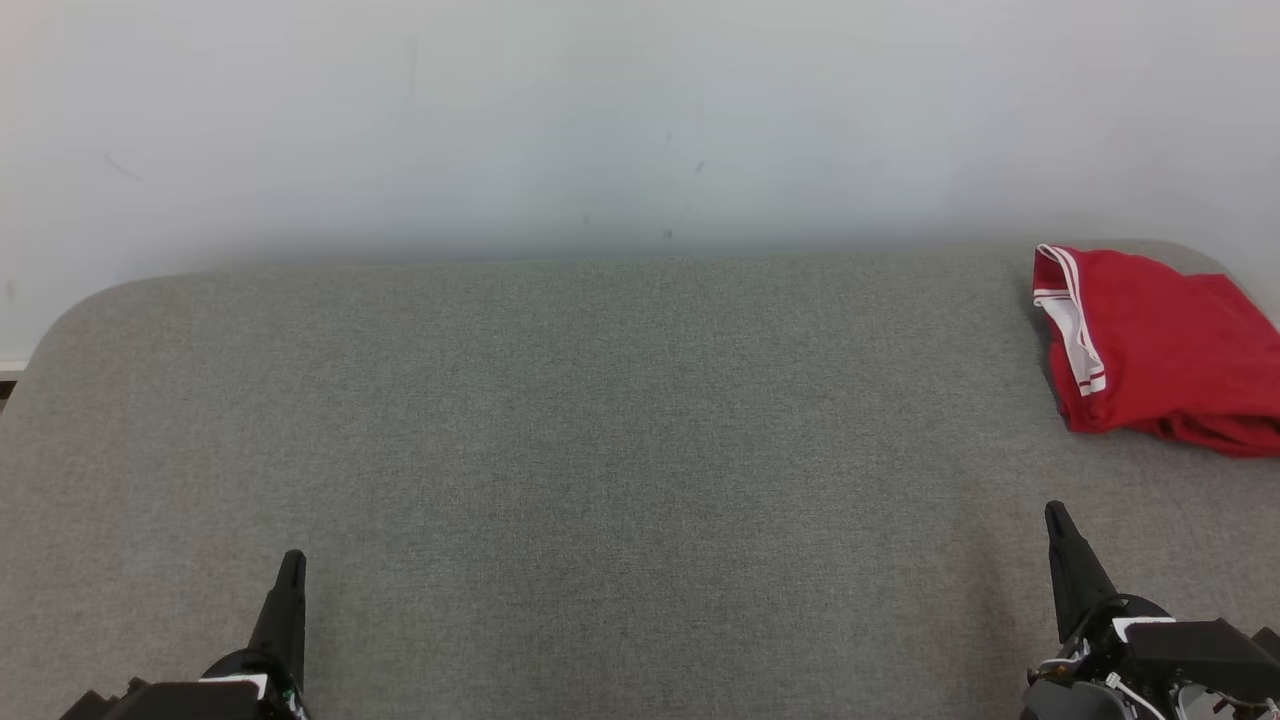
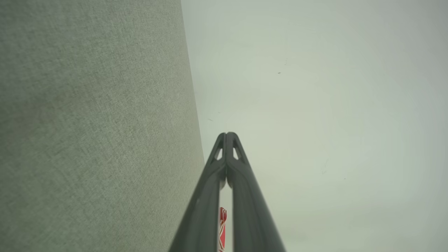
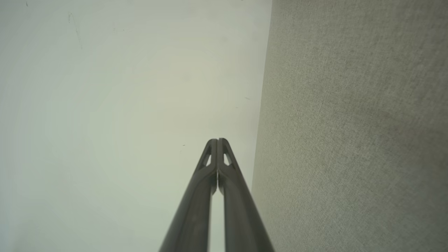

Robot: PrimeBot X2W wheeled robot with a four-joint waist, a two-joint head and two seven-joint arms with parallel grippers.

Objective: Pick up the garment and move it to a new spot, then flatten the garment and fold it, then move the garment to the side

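A red garment (image 1: 1160,350) with white-and-red striped trim lies folded at the far right of the grey fabric surface (image 1: 600,450), partly cut off by the picture's right edge. My left gripper (image 1: 291,562) sits at the lower left, shut and holding nothing. At the lower right my right gripper (image 1: 1055,515) is also shut and empty, well in front of the garment. In the left wrist view the shut fingertips (image 2: 227,134) point at the wall, and a sliver of the red garment (image 2: 222,227) shows between the fingers. The right wrist view shows my right gripper (image 3: 217,140) with its tips pressed together.
A pale wall (image 1: 640,120) rises directly behind the grey surface. The surface's rounded far-left corner (image 1: 70,315) and left edge drop off beside the wall.
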